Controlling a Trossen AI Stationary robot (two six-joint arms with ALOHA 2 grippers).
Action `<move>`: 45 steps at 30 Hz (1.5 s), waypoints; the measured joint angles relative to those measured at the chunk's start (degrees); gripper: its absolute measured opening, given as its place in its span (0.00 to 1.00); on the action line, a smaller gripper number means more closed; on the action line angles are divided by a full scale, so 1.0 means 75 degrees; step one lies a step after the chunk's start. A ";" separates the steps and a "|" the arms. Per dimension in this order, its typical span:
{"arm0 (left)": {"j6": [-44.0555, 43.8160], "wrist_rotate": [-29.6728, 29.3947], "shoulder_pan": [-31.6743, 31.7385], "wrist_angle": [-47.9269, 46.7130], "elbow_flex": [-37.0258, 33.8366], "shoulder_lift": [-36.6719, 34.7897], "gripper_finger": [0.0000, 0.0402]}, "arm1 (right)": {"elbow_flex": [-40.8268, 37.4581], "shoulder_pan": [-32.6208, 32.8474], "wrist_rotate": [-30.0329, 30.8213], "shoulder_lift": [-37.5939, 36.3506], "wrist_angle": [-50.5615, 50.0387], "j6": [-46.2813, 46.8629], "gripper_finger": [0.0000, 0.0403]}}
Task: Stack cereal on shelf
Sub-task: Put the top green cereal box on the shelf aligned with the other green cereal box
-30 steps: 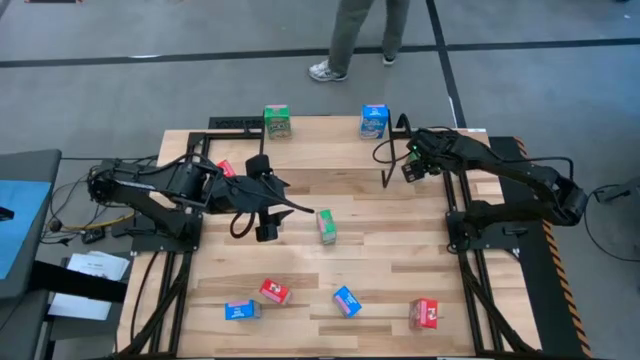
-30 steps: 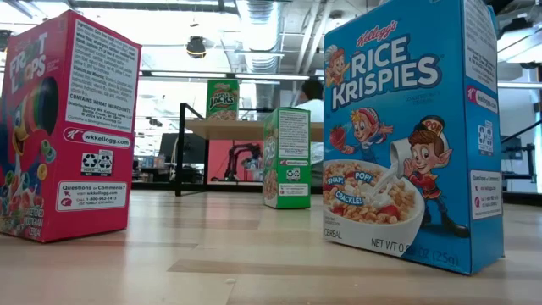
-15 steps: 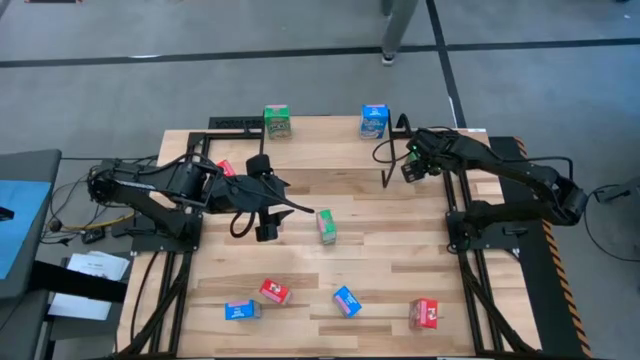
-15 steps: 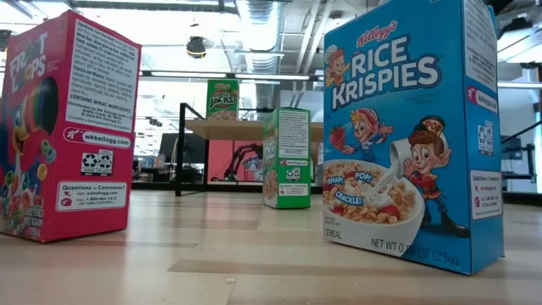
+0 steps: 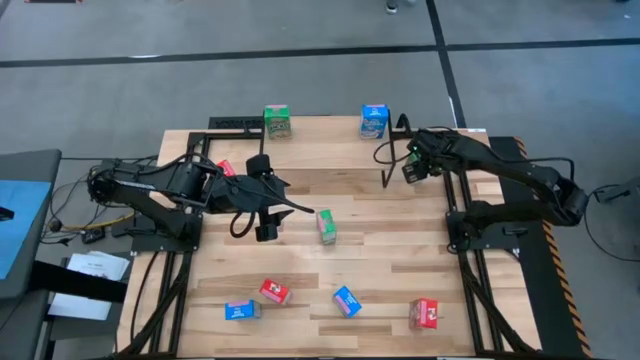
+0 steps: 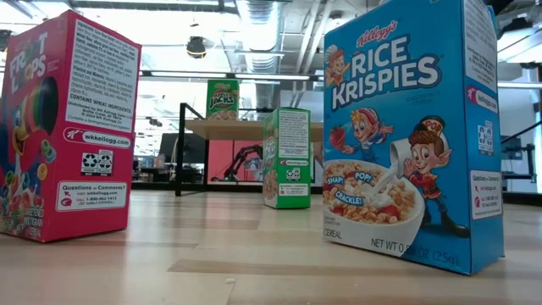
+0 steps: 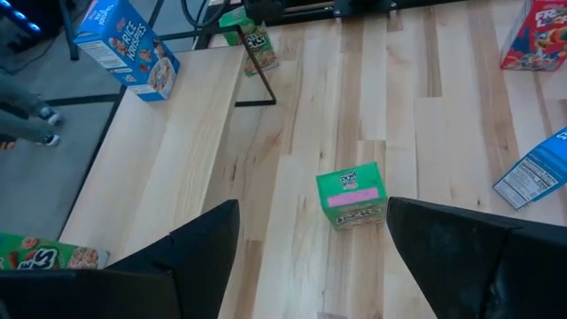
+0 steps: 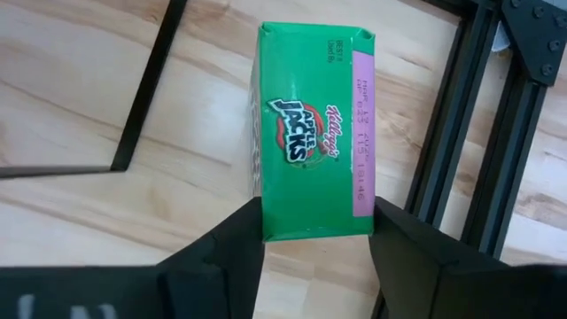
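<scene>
My right gripper (image 8: 317,252) is shut on a green cereal box (image 8: 312,133) at the table's far right, beside the shelf's black leg (image 8: 146,89); it shows in the high view (image 5: 411,163). My left gripper (image 7: 310,239) is open and empty above the table's middle left (image 5: 265,226). A green box (image 7: 352,197) stands on the table just ahead of it (image 5: 326,226). The shelf (image 5: 320,130) at the far edge bears a green box (image 5: 277,122) and a blue box (image 5: 374,121), both standing on the board. My right gripper pinches the green box between its two fingers (image 8: 232,248) by its two broad faces, at the end nearest the gripper (image 8: 301,229). The fingers slant down from above and lie along the box. Its top end faces the camera. Whether its far end touches the table I cannot tell.
A red box (image 5: 225,168) lies by the left arm. Near the front edge are a red box (image 5: 274,291), a blue box (image 5: 241,310), another blue box (image 5: 347,301) and a red box (image 5: 425,313). Black frame rails (image 8: 483,133) run beside the right gripper.
</scene>
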 joint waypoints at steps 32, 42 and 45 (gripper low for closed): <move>0.0430 -0.0259 0.0003 -0.0064 0.0000 0.0000 0.69 | 0.1364 0.3056 -0.0425 -0.1442 -0.2128 0.1809 0.50; 0.0305 -0.0259 0.0003 -0.0064 0.0000 0.0000 0.69 | 0.1676 0.3771 -0.0486 -0.1442 -0.2890 0.2425 0.50; 0.0203 -0.0256 0.0003 -0.0067 0.0000 0.0003 0.69 | 0.1676 0.4035 -0.0679 -0.1442 -0.2891 0.2517 0.50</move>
